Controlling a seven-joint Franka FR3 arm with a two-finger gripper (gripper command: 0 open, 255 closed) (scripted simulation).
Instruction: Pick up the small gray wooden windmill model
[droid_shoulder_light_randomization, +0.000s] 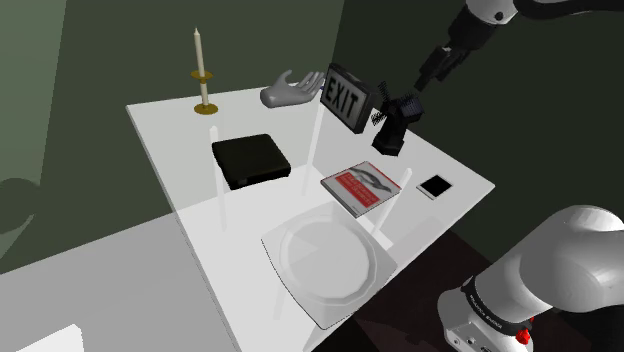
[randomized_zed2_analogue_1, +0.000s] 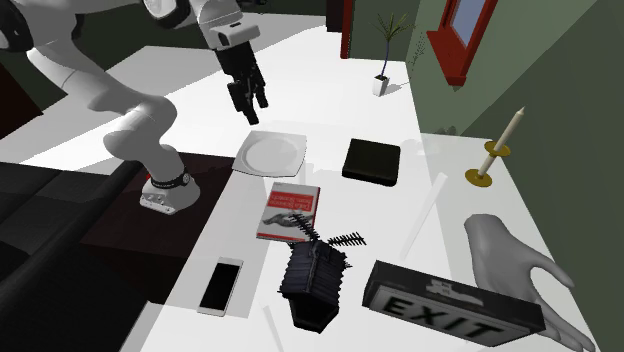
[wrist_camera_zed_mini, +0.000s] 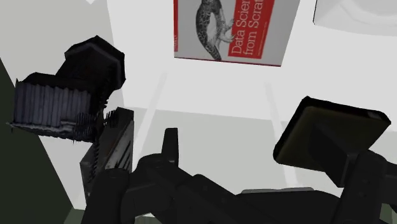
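Observation:
The windmill model (droid_shoulder_light_randomization: 392, 124) is a small dark grey, almost black tower with spiky blades. It stands on the white table (droid_shoulder_light_randomization: 190, 130) near the edge at the shoulder view's right, close beside the EXIT sign (droid_shoulder_light_randomization: 345, 97). The second exterior view has the windmill (randomized_zed2_analogue_1: 314, 276) between the book (randomized_zed2_analogue_1: 290, 210) and the sign (randomized_zed2_analogue_1: 450, 305). My black gripper (droid_shoulder_light_randomization: 434, 66) hangs in the air well above the windmill and off to one side, touching nothing. Seen from the second exterior view, the gripper (randomized_zed2_analogue_1: 247, 98) is open and empty. In the wrist view the windmill (wrist_camera_zed_mini: 67, 92) lies ahead of one finger (wrist_camera_zed_mini: 170, 145).
On the table stand a candle on a brass holder (droid_shoulder_light_randomization: 203, 80), a grey hand sculpture (droid_shoulder_light_randomization: 288, 92), a flat black box (droid_shoulder_light_randomization: 250, 159), a red-and-white book (droid_shoulder_light_randomization: 360, 186), a phone (droid_shoulder_light_randomization: 434, 186) and a clear plate (droid_shoulder_light_randomization: 328, 258). The robot's base (droid_shoulder_light_randomization: 510, 300) is beside the table.

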